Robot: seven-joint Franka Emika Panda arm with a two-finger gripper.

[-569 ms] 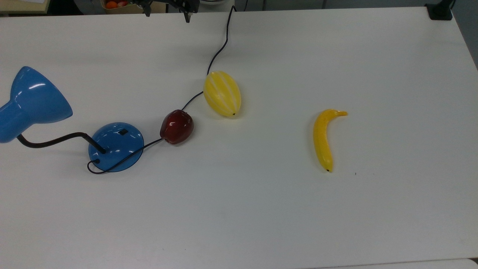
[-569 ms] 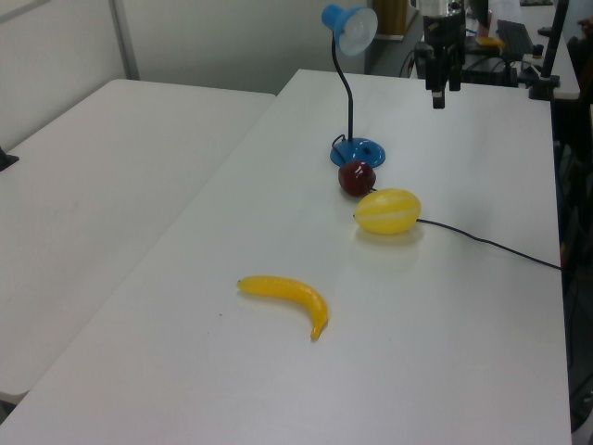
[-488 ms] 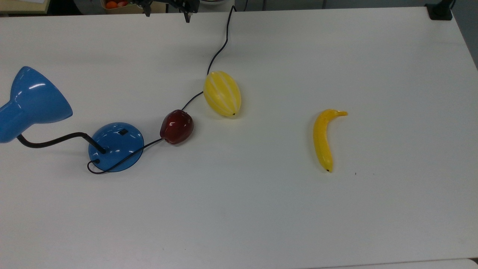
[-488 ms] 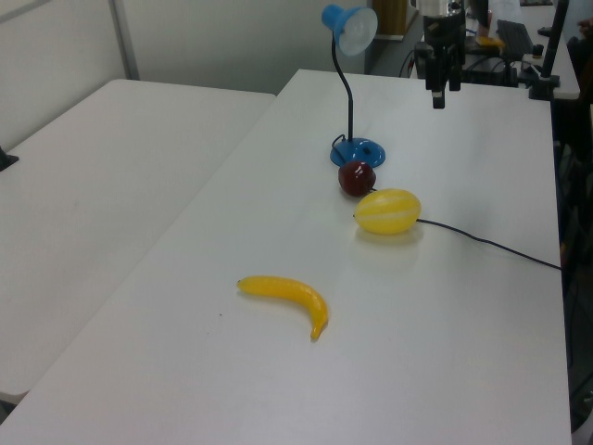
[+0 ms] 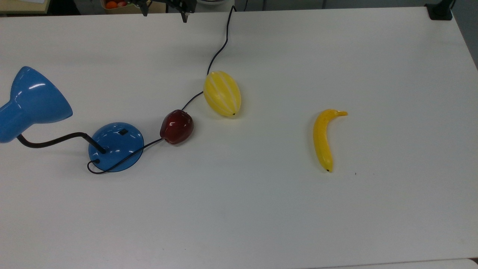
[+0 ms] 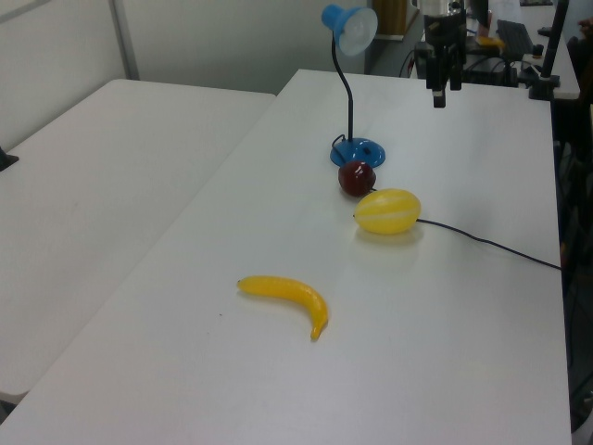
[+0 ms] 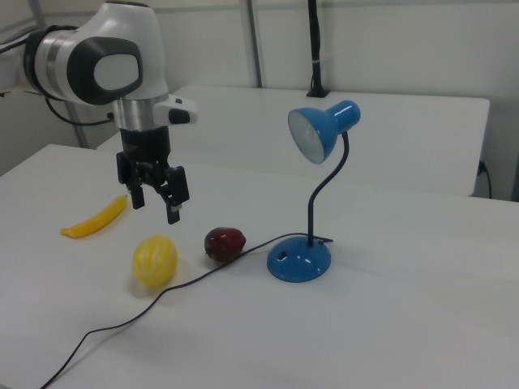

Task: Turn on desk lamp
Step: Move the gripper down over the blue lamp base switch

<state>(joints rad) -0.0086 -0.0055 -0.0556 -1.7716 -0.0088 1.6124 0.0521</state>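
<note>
Pincer (image 7: 154, 201) spread, empty, hovering above counter (image 7: 422, 324). Lamp (image 7: 312, 190) stands at 3 o'clock from pincer in right view; switch (image 5: 123, 131) on base (image 5: 116, 147), facing pincer side.

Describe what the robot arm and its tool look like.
The arm is bulky, glossy white, with dark grey joint panels and a silver wrist ring. The tool is black, blocky, with two slim black fingers. A thin dark cable trails beside the arm.
</note>
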